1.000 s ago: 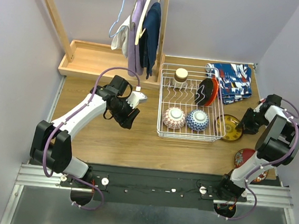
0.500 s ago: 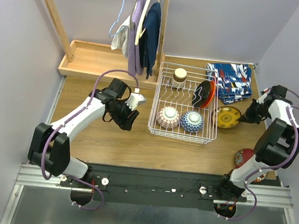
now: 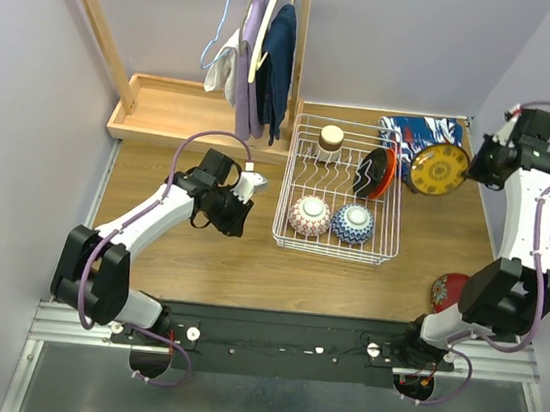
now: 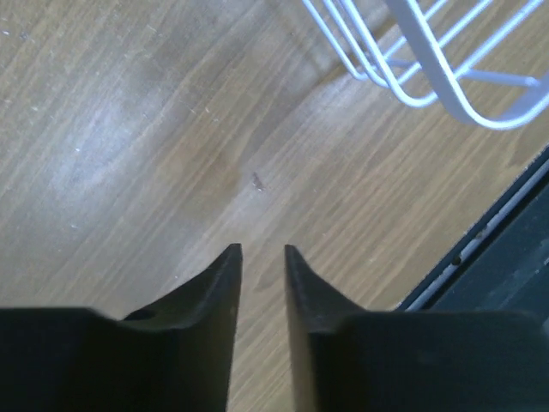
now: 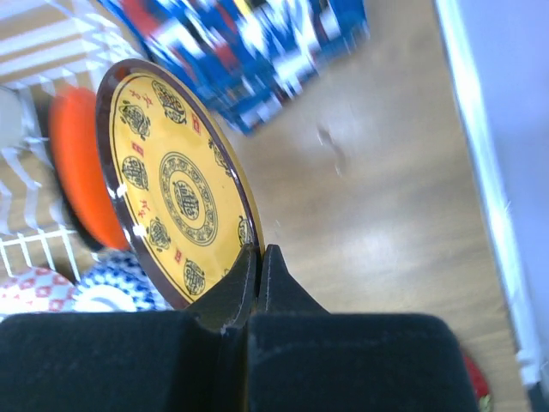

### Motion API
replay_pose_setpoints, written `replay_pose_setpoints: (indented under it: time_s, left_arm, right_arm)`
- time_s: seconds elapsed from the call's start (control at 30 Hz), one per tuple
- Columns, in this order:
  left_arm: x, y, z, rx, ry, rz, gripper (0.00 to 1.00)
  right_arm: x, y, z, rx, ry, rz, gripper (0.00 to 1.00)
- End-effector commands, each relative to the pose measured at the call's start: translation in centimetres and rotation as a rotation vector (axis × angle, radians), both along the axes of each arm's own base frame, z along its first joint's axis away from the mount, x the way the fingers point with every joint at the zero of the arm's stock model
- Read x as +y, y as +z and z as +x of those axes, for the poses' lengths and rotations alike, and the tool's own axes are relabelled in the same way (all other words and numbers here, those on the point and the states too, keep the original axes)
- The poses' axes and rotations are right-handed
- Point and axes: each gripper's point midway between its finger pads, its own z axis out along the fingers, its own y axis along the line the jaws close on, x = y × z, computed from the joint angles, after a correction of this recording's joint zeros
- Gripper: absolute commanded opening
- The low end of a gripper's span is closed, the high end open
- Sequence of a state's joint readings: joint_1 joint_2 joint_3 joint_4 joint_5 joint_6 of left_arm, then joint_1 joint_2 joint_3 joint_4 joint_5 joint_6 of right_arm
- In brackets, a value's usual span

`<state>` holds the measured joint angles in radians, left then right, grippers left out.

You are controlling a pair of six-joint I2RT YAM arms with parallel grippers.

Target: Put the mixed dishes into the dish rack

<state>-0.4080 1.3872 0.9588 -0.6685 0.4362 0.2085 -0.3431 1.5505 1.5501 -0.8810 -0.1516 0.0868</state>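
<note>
My right gripper (image 3: 470, 170) is shut on the rim of a yellow patterned plate with a dark edge (image 3: 438, 169). It holds the plate up on edge above the blue-red cloth (image 3: 406, 133), to the right of the white wire dish rack (image 3: 334, 255). In the right wrist view the jaws (image 5: 260, 249) pinch the plate (image 5: 171, 189). The rack holds a tan cup (image 3: 332, 138), an orange plate (image 3: 389, 170) on edge with a black side, a red-white bowl (image 3: 310, 215) and a blue bowl (image 3: 355, 222). My left gripper (image 3: 235, 224) is slightly open and empty over bare wood, left of the rack (image 4: 429, 77).
A dark red plate (image 3: 447, 291) lies on the table by the right arm's base. A wooden tray (image 3: 167, 108) and hanging clothes (image 3: 266, 49) are at the back left. The purple side walls stand close on both sides.
My right gripper has lifted the yellow plate off the table and carried it up and back over the cloth. The rack shifted a little to the left. My left gripper barely moved.
</note>
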Motion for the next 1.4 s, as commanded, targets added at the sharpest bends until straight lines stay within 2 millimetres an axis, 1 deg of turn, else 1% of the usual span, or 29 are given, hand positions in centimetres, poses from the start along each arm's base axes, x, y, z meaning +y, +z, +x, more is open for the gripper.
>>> replay_pose_setpoints:
  time_s: [0.0, 0.03, 0.07, 0.1, 0.13, 0.2, 0.23, 0.3, 0.33, 0.37, 0.4, 0.43, 0.5, 0.57, 0.6, 0.67, 0.7, 0.73, 0.77, 0.8, 0.83, 0.9, 0.93, 1.0, 1.03, 1.07, 1.13, 1.17, 1.37]
  left_arm:
    - [-1.7, 0.4, 2.4, -0.04, 0.035, -0.037, 0.15]
    - [-2.3, 0.4, 2.3, -0.034, 0.016, -0.037, 0.09]
    - [-3.0, 1.2, 2.8, -0.057, 0.003, -0.05, 0.04]
    - [-3.5, 1.7, 2.9, -0.068, -0.016, -0.059, 0.0]
    - [-4.5, 1.6, 2.4, -0.064, -0.052, -0.059, 0.0]
    - [-5.7, 2.6, 2.6, -0.092, -0.09, -0.063, 0.0]
    - [-6.2, 2.5, 2.7, -0.092, -0.101, -0.063, 0.0]
    - [-7.8, 3.4, 2.3, -0.104, -0.137, -0.084, 0.0]
    - [-8.4, 3.3, 2.1, -0.097, -0.153, -0.087, 0.0]
    - [-9.1, 3.8, 2.1, -0.106, -0.17, -0.099, 0.0]
    - [-10.0, 4.0, 1.5, -0.106, -0.198, -0.107, 0.0]
    - [-10.4, 4.0, 1.3, -0.104, -0.208, -0.109, 0.0]
    - [-11.5, 4.6, 0.7, -0.104, -0.242, -0.132, 0.0]
    - [-12.3, 4.9, 0.3, -0.094, -0.26, -0.153, 0.0]
    - [-12.6, 5.0, 0.1, -0.088, -0.27, -0.165, 0.0]
    - [-13.1, 5.2, -0.1, -0.09, -0.279, -0.173, 0.01]
    - [-13.2, 5.2, -0.2, -0.092, -0.287, -0.174, 0.03]
    - [-13.3, 5.2, -0.5, -0.085, -0.295, -0.18, 0.04]
    - [-13.3, 5.2, -0.6, -0.082, -0.302, -0.182, 0.05]
    - [-13.2, 5.1, -0.8, -0.078, -0.307, -0.183, 0.09]
    - [-13.3, 5.3, -1.1, -0.074, -0.32, -0.195, 0.12]
    - [-13.1, 5.1, -1.6, -0.069, -0.331, -0.193, 0.19]
    - [-12.8, 5.2, -1.7, -0.072, -0.323, -0.187, 0.22]
    - [-11.8, 4.9, -1.3, -0.096, -0.293, -0.143, 0.28]
    - [-11.4, 5.3, -1.5, -0.11, -0.288, -0.136, 0.3]
    - [-10.8, 4.9, -1.7, -0.115, -0.283, -0.115, 0.31]
    - [-10.0, 5.3, -2.0, -0.129, -0.277, -0.112, 0.33]
    - [-9.5, 5.0, -2.3, -0.122, -0.271, -0.109, 0.34]
    - [-7.1, 4.9, -2.3, -0.115, -0.196, -0.111, 0.39]
  right_arm:
    - [2.4, 7.7, 2.0, -0.172, 0.05, -0.16, 0.01]
    - [3.5, 8.5, 2.4, -0.19, 0.075, -0.164, 0.0]
    - [3.6, 9.1, 2.6, -0.194, 0.063, -0.184, 0.0]
    - [3.9, 10.5, 2.9, -0.228, 0.06, -0.193, 0.0]
    - [4.8, 11.0, 3.3, -0.243, 0.077, -0.199, 0.0]
    - [4.9, 12.0, 3.8, -0.275, 0.06, -0.251, 0.0]
    - [6.1, 12.6, 4.0, -0.292, 0.086, -0.269, 0.0]
    - [6.0, 13.0, 4.3, -0.291, 0.051, -0.332, 0.0]
    - [7.8, 13.4, 4.4, -0.303, 0.081, -0.342, 0.0]
    - [8.1, 13.2, 4.5, -0.292, 0.076, -0.362, 0.0]
    - [8.6, 13.1, 4.4, -0.287, 0.084, -0.362, 0.0]
    - [9.5, 13.1, 4.4, -0.289, 0.094, -0.36, 0.0]
    - [10.2, 12.4, 4.2, -0.274, 0.095, -0.356, 0.0]
    - [11.2, 11.8, 3.9, -0.259, 0.111, -0.367, 0.01]
    - [11.1, 11.0, 3.6, -0.238, 0.103, -0.383, 0.01]
    - [11.8, 10.6, 3.4, -0.236, 0.102, -0.409, 0.0]
    - [11.5, 9.9, 3.2, -0.218, 0.087, -0.437, 0.0]
    - [12.1, 9.8, 3.1, -0.218, 0.09, -0.455, 0.0]
    - [12.1, 9.5, 3.2, -0.215, 0.078, -0.475, 0.0]
    - [12.0, 9.3, 3.1, -0.207, 0.077, -0.505, 0.0]
    - [12.6, 8.6, 3.0, -0.193, 0.09, -0.522, 0.0]
    - [12.9, 8.5, 3.1, -0.193, 0.082, -0.559, 0.01]
    - [13.7, 8.2, 3.1, -0.193, 0.096, -0.571, 0.0]
    - [13.8, 8.3, 3.4, -0.197, 0.074, -0.61, 0.0]
    - [14.3, 8.3, 3.5, -0.203, 0.076, -0.62, 0.0]
    - [14.4, 8.2, 3.8, -0.2, 0.061, -0.635, 0.0]
    - [14.5, 8.2, 4.0, -0.2, 0.04, -0.636, 0.0]
    - [14.4, 8.4, 4.2, -0.197, 0.03, -0.638, 0.01]
    - [13.9, 6.2, 4.0, -0.128, -0.022, -0.657, 0.01]
